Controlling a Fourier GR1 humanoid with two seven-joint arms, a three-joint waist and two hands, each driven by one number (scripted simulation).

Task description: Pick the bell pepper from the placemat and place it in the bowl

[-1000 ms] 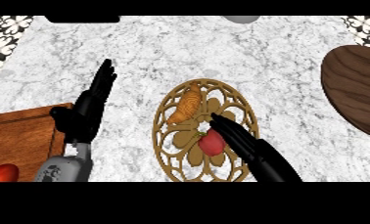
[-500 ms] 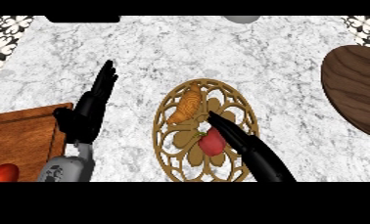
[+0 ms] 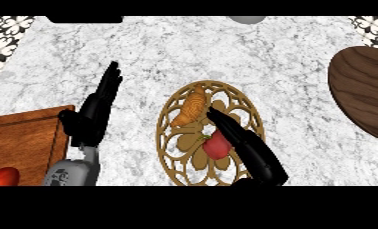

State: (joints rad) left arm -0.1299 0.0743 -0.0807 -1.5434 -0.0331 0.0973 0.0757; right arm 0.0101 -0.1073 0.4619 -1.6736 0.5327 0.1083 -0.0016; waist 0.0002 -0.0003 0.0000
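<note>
We judged the task to be at the reach-and-grasp step. The small red bell pepper (image 3: 214, 148) lay on the round, golden-brown openwork placemat (image 3: 242, 103) at lower centre, not yet lifted. The black right hand (image 3: 240, 138) came in from the lower edge and lay along the pepper's right side, touching or partly covering it. Its fingers were stretched straight and closed on nothing; whether a thumb sat behind the pepper we could not tell. The black left hand (image 3: 94, 113) rested at the left with straight fingers pointing up, empty.

The next move, as we saw it, called for curling the fingers round the pepper without nudging the golden-brown croissant (image 3: 190, 108) just above it on the mat. A lift would follow, then a carry to the right — the dark brown wooden bowl (image 3: 358, 88) sat well apart, cut by the right edge.

The white, grey-veined marble desk (image 3: 221, 48) carried everything. A reddish-brown wooden tray (image 3: 29, 138) filled the lower left corner, and patterned tiles showed in the upper corners.
</note>
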